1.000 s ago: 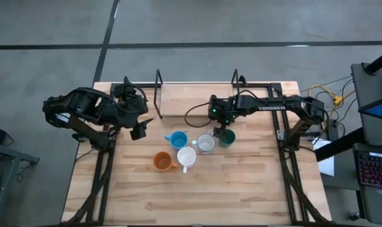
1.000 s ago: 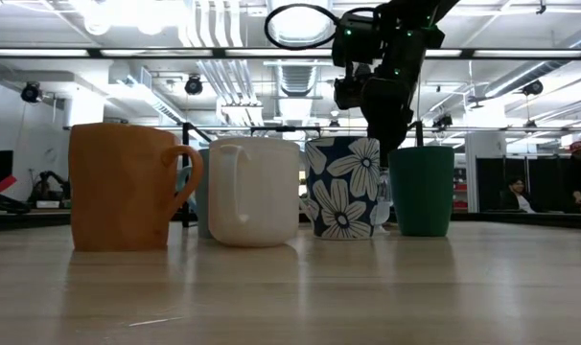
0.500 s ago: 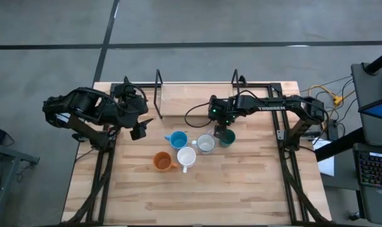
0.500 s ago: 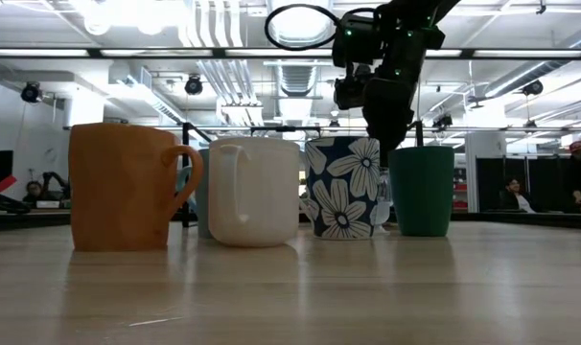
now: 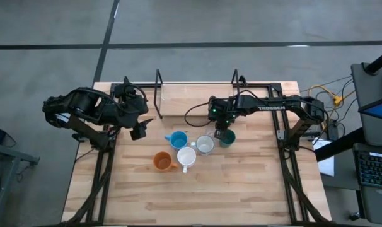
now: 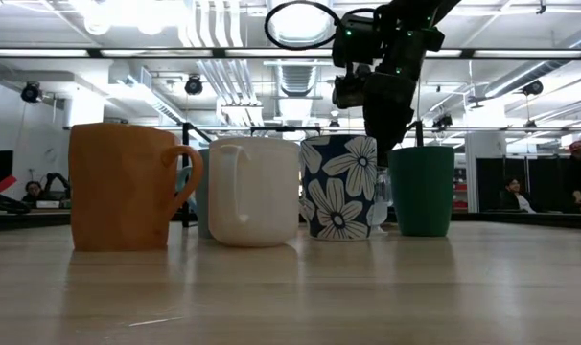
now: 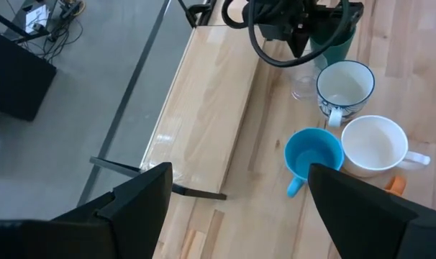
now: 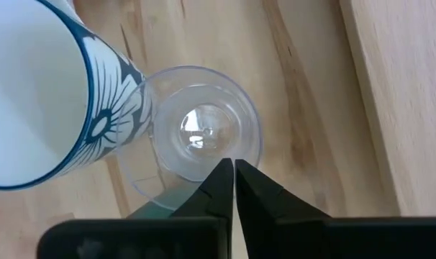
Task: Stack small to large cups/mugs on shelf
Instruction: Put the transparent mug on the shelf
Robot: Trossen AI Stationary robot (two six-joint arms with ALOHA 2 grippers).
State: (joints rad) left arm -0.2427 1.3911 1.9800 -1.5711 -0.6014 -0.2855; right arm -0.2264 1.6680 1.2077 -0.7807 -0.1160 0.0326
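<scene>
Waiting at the desk's [image 5: 241, 189] left edge, the left hand [image 5: 140, 128] is hanging with fingers apart. Cups are sitting mid-desk: orange mug [image 5: 161, 161], blue cup [image 5: 178, 140], white mug [image 5: 186, 156], flowered mug [image 5: 205, 144], clear glass [image 8: 198, 134], green cup [image 5: 228, 139]. The right hand [image 8: 232, 188], fingers together, is hovering over the glass's rim beside the shelf [image 5: 194, 99].

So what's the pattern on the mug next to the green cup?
White flowers on dark blue, on the flowered mug; best seen in the low view.
</scene>
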